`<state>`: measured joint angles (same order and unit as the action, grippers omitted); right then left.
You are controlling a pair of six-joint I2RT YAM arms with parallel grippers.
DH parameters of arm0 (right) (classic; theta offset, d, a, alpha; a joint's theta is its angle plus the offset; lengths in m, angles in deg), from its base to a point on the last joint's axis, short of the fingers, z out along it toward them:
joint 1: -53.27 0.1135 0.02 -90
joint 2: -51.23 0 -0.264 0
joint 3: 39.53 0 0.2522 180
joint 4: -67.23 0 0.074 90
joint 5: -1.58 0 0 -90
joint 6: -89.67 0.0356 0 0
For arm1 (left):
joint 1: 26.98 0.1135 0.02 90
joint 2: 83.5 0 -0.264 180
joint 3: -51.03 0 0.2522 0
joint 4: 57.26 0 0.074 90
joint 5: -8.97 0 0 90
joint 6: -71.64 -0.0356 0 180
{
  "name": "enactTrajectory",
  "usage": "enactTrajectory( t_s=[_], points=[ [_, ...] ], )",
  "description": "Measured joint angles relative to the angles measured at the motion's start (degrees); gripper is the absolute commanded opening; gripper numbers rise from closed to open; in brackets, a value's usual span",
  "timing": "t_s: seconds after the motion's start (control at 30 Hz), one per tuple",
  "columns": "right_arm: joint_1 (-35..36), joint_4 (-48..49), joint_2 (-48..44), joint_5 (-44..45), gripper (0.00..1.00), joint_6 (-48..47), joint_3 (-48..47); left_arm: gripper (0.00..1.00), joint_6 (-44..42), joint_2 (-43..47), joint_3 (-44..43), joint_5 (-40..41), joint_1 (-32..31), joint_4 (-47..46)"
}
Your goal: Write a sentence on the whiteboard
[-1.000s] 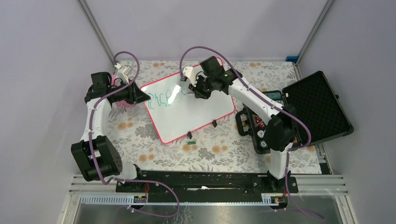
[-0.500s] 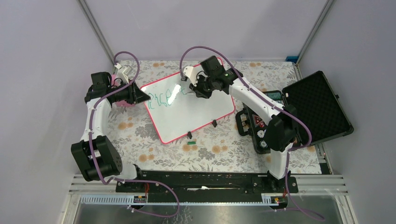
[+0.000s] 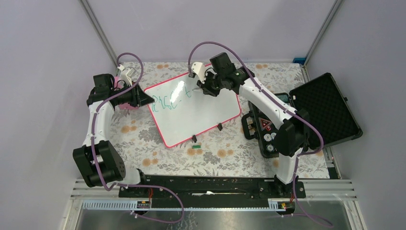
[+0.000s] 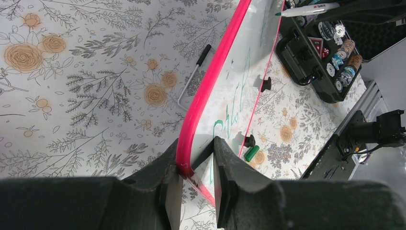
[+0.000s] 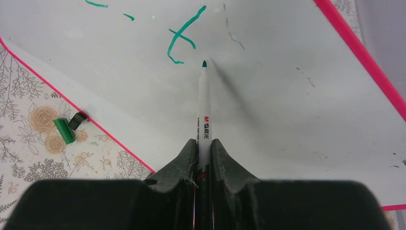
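Right hand: clamped tight on a white marker, barrel straight out past the fingers, green tip over the whiteboard. Can't tell if touching.
Just ahead-left of the tip: nearest stroke of the sentence, green, cross-shaped.
Around the tip and back toward the hand: blank glossy white, plenty of room.
Off to the hand's right: pink-red frame edge, near.
Back-left of the hand: other frame edge, with a black clip on it and a green cap just outside on the floral tabletop.

Left hand: clamped on the board's frame by a rounded corner, one finger each side.
Ahead of it: green writing running up the board.
Left of the frame: open tabletop, a thin black-handled tool lying just beside the edge.
Beyond the board's far edge: black case, open, small parts inside, close to the frame.

Outward: plain grey walls on three sides, metal posts at the back corners.
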<state>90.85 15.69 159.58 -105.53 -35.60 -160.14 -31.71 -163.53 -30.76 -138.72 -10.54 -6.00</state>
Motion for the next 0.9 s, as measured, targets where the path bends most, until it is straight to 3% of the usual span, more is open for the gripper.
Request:
enactTrajectory(
  t_s=[0.9],
  points=[
    [-0.48,-0.48,2.25,-0.55,0.00,0.42,-5.46,0.00,-0.02,0.07,0.00,0.00,-0.02,0.02]
  ],
)
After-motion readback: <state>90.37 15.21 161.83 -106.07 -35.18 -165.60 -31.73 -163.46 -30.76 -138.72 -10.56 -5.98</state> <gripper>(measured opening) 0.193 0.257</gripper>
